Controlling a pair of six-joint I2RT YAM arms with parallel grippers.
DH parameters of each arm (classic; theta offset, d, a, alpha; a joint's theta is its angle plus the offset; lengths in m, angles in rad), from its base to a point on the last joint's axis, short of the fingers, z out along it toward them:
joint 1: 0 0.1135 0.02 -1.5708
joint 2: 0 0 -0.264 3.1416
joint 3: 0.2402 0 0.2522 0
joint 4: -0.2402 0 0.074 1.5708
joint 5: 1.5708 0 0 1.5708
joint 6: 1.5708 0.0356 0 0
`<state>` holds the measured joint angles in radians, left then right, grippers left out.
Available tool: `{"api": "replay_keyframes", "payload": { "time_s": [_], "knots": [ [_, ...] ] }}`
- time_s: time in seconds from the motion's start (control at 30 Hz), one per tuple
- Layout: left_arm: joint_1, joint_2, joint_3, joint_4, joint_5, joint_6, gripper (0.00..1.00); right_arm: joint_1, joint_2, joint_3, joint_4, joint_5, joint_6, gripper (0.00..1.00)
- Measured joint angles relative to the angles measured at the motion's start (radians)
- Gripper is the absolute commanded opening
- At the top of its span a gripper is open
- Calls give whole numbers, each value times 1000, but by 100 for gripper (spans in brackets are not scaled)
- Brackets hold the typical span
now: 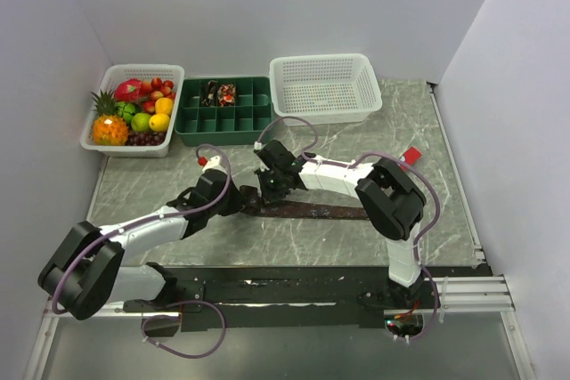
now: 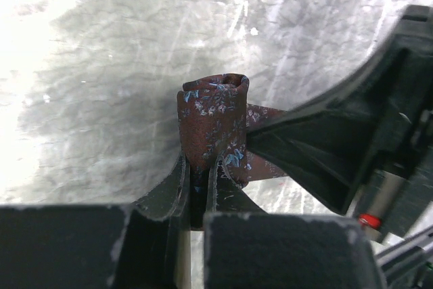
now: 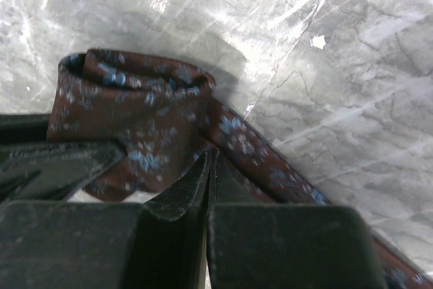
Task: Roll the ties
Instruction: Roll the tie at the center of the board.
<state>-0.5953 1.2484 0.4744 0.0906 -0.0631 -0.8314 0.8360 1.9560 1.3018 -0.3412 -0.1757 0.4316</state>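
- My left gripper [image 2: 199, 170] is pinched narrow on the folded end of the tie [image 2: 213, 116], holding the first turn upright so it cannot spring open.
- My right gripper [image 3: 210, 164] is closed tight, tips against the strip beside that fold (fabric caught or not, I cannot tell), probably to steady it.
- The rest lies flat on the table [image 1: 356, 246], trailing rightward, ready to wind.
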Motion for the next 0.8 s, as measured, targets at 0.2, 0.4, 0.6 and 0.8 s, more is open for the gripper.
{"api": "replay_keyframes", "payload": {
  "time_s": [0.2, 0.4, 0.6, 0.8],
  "knots": [
    [-4, 4, 43, -79, -26, 36, 1, 2, -24, 0, -13, -2, -3, 0],
    [-23, 29, 84, -132, -41, 73, 1, 3, -43, 0, -11, -18, -2, 0],
    [-69, 80, 142, -184, -70, 99, 1, 8, -43, 0, -10, -37, 3, 0],
    [-94, 92, 169, -206, -87, 114, 1, 17, -27, 8, -5, -51, 10, 0]
  ]
}}
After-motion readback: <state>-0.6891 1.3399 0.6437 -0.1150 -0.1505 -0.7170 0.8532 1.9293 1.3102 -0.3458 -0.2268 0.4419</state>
